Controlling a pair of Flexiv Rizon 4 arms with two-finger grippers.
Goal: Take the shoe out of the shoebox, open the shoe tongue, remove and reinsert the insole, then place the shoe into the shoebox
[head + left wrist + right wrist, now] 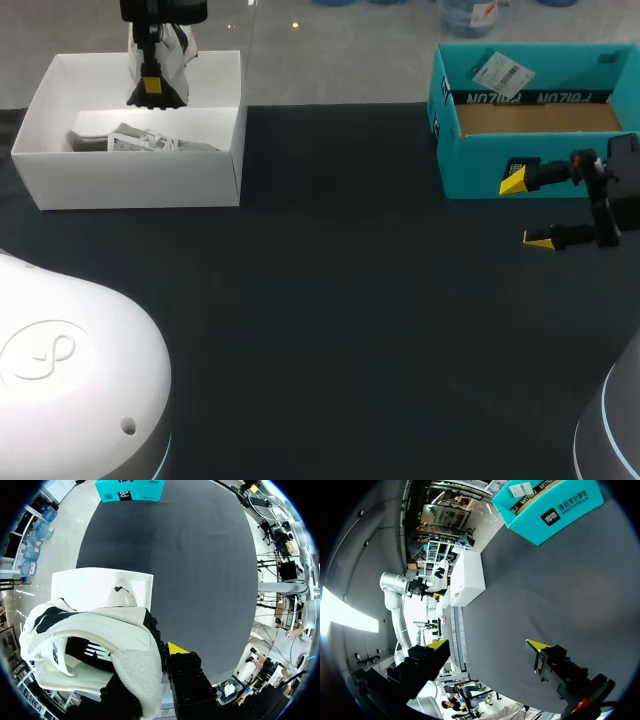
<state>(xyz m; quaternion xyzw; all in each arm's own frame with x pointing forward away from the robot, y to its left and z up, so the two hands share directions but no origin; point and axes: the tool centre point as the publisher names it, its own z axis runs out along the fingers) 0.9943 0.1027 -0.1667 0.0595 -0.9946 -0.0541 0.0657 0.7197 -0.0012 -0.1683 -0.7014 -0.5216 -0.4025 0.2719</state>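
Above the white box (140, 180) at the tabletop's far left corner, my left claw (150, 92) grips the shoe (175, 50). My right claw (527, 209) hovers wide open, empty, beside the teal box (470, 165).

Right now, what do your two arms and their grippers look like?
Both arms have rounded white shells; the left arm carries a looped emblem pressed into its shell, the right arm a light blue ring. The left gripper and right gripper are black and blocky, with wedge-shaped bright yellow tips.
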